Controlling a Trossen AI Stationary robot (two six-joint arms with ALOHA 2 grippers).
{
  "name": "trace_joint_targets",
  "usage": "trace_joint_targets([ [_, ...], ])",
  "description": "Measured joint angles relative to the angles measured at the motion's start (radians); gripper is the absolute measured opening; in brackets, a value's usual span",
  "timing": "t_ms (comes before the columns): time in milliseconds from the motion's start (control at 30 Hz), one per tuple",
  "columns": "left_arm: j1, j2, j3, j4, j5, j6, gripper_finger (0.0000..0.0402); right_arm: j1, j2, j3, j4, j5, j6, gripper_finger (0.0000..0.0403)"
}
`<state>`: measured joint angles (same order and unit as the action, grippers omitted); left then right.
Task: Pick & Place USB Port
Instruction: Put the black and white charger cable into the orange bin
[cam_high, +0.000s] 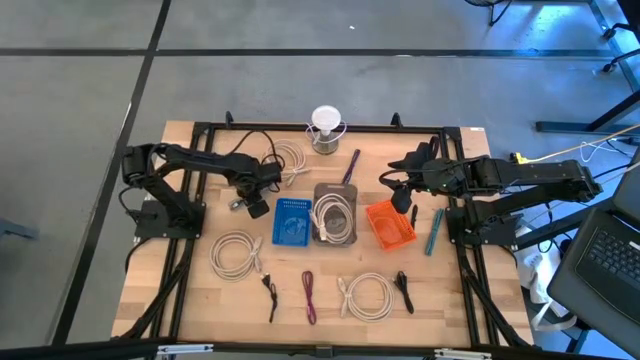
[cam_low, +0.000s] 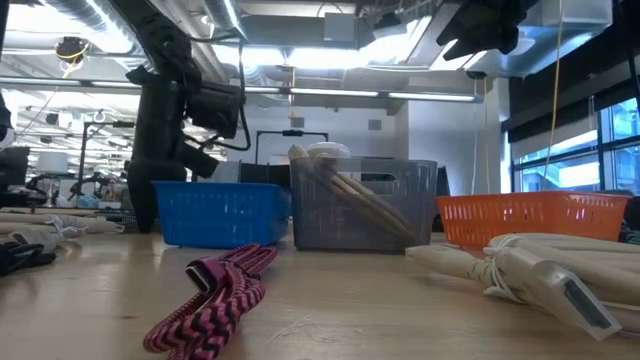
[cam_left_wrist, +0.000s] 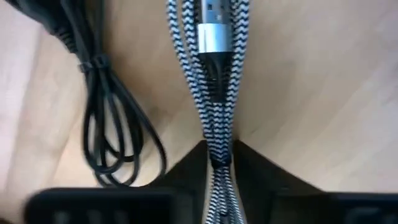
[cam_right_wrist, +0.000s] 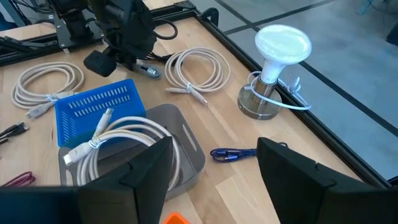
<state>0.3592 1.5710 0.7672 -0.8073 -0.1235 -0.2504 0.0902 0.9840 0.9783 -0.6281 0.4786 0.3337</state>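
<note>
A black-and-white braided USB cable (cam_left_wrist: 214, 81) with a silver plug (cam_left_wrist: 214, 37) lies bundled on the wooden table, just left of the blue basket (cam_high: 292, 222). My left gripper (cam_high: 247, 203) points down over it and is shut on its strands (cam_left_wrist: 217, 152). My right gripper (cam_high: 398, 190) hangs open in the air above the orange basket (cam_high: 390, 225); its two fingers (cam_right_wrist: 149, 168) have nothing between them. From the right wrist view, the left gripper (cam_right_wrist: 124, 37) shows with the cable's plug (cam_right_wrist: 149, 71) beside it. My left gripper pinches the bundled strands of the braided cable (cam_left_wrist: 217, 134) between its two fingers (cam_left_wrist: 186, 171), a short way behind the silver plug. The fingers come from above, pointing down, one on each side of the strands. The cable lies flat on the table.
A thin black cable (cam_left_wrist: 106, 124) lies close beside the braided one. A grey basket (cam_high: 335, 215) holding a white cable stands between the blue and orange ones. White coils (cam_high: 237, 252) (cam_high: 368, 295) (cam_high: 290, 160), a magenta cable (cam_high: 309, 297) and a lamp (cam_high: 325, 128) lie around.
</note>
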Motion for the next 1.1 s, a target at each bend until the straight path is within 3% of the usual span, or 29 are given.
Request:
trace_joint_targets([
  [100,0.004,-0.053,-0.008,-0.022,-0.008,-0.010,0.0020,0.000,0.000,0.000,0.000,0.000,0.002,0.0235],
  [300,0.000,-0.188,-0.007,-0.077,-0.016,-0.040,0.0020,0.000,0.000,0.000,0.000,0.000,0.003,0.0235],
  [533,-0.019,-0.398,-0.005,0.016,-0.009,-0.052,0.0020,0.000,0.000,0.000,0.001,0.000,0.006,0.0235],
  [667,-0.026,-0.501,-0.005,0.223,0.026,-0.021,0.0020,0.000,0.000,0.000,0.022,0.000,0.006,0.0235],
  [800,-0.033,-0.548,-0.005,0.534,0.153,0.074,0.0020,0.000,0.000,0.000,0.068,0.000,-0.002,0.0235],
  [933,-0.034,-0.537,-0.003,0.868,0.334,0.128,0.0020,0.000,0.000,0.000,0.146,-0.001,-0.040,0.0235],
  [1100,-0.034,-0.465,-0.003,1.161,0.464,0.133,0.0020,0.000,0.004,0.000,0.313,-0.054,-0.127,0.0236],
])
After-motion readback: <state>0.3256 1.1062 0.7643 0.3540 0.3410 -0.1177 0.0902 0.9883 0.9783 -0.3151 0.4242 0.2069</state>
